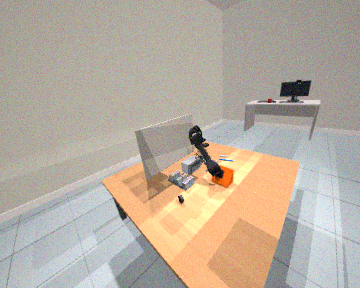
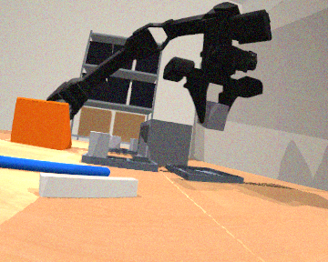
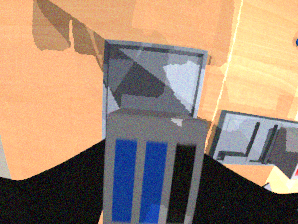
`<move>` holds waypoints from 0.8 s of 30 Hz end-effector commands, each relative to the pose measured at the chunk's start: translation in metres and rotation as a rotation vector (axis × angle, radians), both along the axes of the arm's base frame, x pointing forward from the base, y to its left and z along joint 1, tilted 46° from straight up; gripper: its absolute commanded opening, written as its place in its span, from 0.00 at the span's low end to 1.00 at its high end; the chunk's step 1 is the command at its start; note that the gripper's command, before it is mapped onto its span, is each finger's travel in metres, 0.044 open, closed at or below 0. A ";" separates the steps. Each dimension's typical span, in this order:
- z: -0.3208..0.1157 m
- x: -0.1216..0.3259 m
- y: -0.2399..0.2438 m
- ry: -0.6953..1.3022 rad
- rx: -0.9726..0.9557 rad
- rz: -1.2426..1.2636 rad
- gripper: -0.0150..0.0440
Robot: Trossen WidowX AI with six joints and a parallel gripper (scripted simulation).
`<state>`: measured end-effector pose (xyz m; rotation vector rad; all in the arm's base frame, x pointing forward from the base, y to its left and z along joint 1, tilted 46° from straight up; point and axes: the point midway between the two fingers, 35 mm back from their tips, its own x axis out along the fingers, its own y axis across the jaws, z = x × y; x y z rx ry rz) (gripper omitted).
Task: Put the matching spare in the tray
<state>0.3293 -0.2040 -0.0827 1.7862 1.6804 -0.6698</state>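
We have the spare, a grey block (image 2: 215,119) (image 3: 155,131) with two blue stripes and one black, grasped between the fingers of the gripper (image 2: 214,114) (image 3: 147,145). It hangs above the tray (image 2: 205,174) (image 3: 200,85); in our wrist view the tray's visible part lies at its 12 o'clock. We can't fairly judge from here whether the block is fully inside the tray's outline. From the tray, the slotted holder (image 1: 181,181) (image 2: 121,162) (image 3: 237,137) sits towards 4 o'clock in that view. In our exterior view, the orange box (image 1: 224,176) (image 2: 41,123) stands at the holder's 10 o'clock, while the blue rod (image 1: 226,160) (image 2: 48,166) and white bar (image 2: 88,186) lie around its 8 o'clock.
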 end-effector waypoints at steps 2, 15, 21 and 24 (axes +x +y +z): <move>-0.003 0.001 0.004 -0.001 0.005 -0.005 0.25; -0.009 0.002 0.011 -0.002 0.005 -0.003 0.25; -0.012 0.002 0.014 -0.002 0.005 -0.002 0.25; -0.014 0.002 0.015 -0.002 0.006 -0.002 0.25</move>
